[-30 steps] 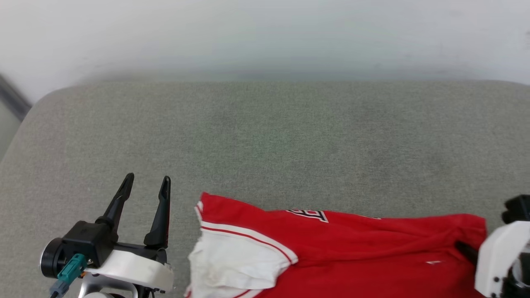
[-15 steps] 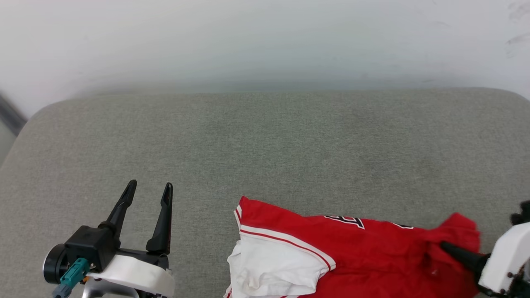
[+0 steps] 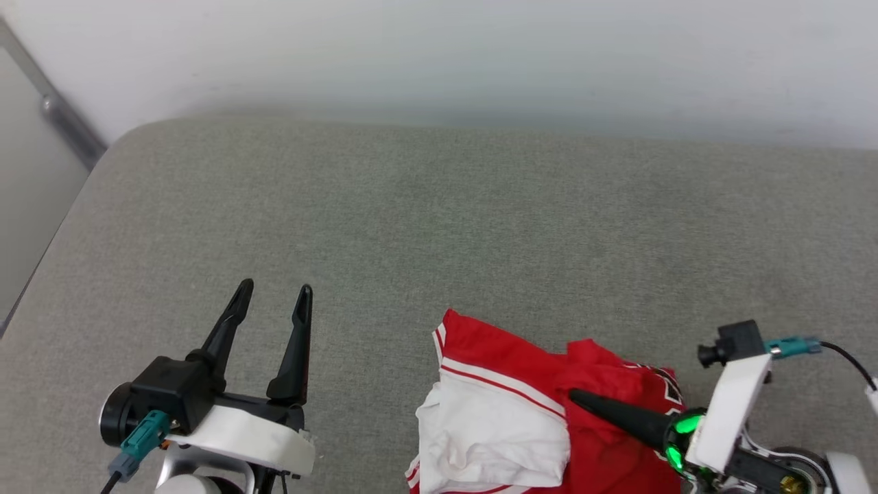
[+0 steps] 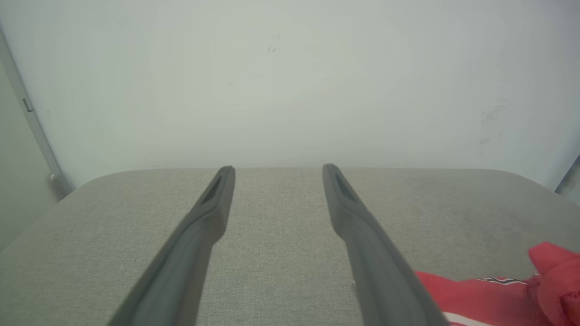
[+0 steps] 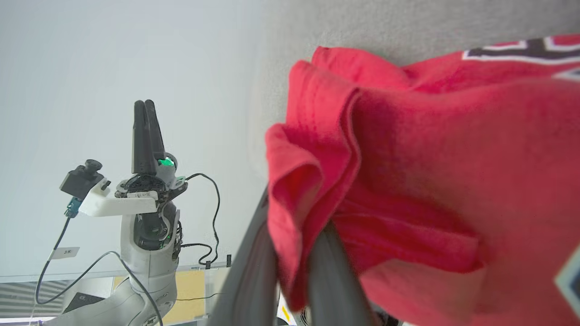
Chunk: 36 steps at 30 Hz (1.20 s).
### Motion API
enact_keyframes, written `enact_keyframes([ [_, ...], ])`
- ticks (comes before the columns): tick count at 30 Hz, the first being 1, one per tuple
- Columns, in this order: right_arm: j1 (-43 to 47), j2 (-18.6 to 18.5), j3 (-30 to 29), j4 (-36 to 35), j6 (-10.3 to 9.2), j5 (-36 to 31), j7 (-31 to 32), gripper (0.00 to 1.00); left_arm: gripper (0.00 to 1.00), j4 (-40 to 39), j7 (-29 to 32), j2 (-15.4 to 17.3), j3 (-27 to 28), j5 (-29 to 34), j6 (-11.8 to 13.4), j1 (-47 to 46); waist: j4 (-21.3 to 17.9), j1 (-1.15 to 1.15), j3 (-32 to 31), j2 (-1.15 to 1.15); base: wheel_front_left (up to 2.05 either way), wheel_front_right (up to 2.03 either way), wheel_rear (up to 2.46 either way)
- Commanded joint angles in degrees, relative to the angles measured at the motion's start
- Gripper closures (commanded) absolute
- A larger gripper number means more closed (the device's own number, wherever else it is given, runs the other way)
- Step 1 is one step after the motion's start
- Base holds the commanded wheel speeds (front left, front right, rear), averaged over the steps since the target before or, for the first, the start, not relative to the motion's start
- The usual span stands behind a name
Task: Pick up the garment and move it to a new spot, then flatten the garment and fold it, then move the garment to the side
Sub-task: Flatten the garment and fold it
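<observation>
Pale plain wall (image 3: 439,55) stands behind a grey woven-fabric cushioned surface (image 3: 439,226), which spans the head view.

The red jersey-style T-shirt with white short sleeves (image 3: 497,350) lies on this surface at the lower middle-right of the head view, near the robot, and its lower part is cut off by the bottom edge. It is bunched rather than flat. Its long axis runs roughly left to right across that view. The white sleeve with red-striped edging (image 3: 494,432) is at the end toward the robot's left. The red body is gathered into a raised fold at the end toward the robot's right.

Right gripper (image 3: 577,396): the fingers are closed on that red fold and point toward the robot's left, across the shirt. In the right wrist view the cloth (image 5: 408,181) is pinched between them and drapes over their tips.

Left gripper (image 3: 276,287): the fingers are spread apart and hold nothing. It is over bare surface, well to the left of the sleeve and clear of the shirt.

Black, white-outlined lettering (image 3: 664,385) shows on the red cloth just beside the right gripper's base.
</observation>
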Motion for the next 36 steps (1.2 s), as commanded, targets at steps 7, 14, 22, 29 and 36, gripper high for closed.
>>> enact_keyframes([
  [7,-6.7,0.1,8.9,7.0,0.00,0.9,-9.3,1.00,0.00,1.9,-0.9,-2.7,-0.6,0.1,-2.4,-3.8,4.2,0.00,4.8,0.00,0.00,0.00,0.00],
  [14,-10.3,0.1,14.3,14.4,0.00,-1.0,-16.5,0.52,0.00,4.4,-1.2,-4.2,-0.2,0.3,-4.4,-5.5,4.9,0.00,6.7,0.00,0.00,0.00,0.00],
  [22,-12.3,0.0,20.4,13.2,0.00,-2.8,-19.8,0.00,0.00,5.8,-1.4,-4.9,0.5,0.9,-5.4,-5.2,3.3,0.00,5.7,0.00,0.00,0.00,0.00],
  [29,-13.0,-4.7,25.7,6.5,0.00,-12.6,-25.2,0.00,0.00,6.1,-1.5,-4.5,0.6,1.7,-5.0,-4.2,1.4,0.00,4.0,0.00,0.00,0.00,0.00],
  [36,-11.9,-9.9,23.7,4.9,0.00,-34.2,-35.1,0.00,0.00,5.8,-1.5,-3.8,1.2,2.6,-3.5,-3.1,-0.8,0.00,2.5,0.00,0.00,0.00,0.00],
])
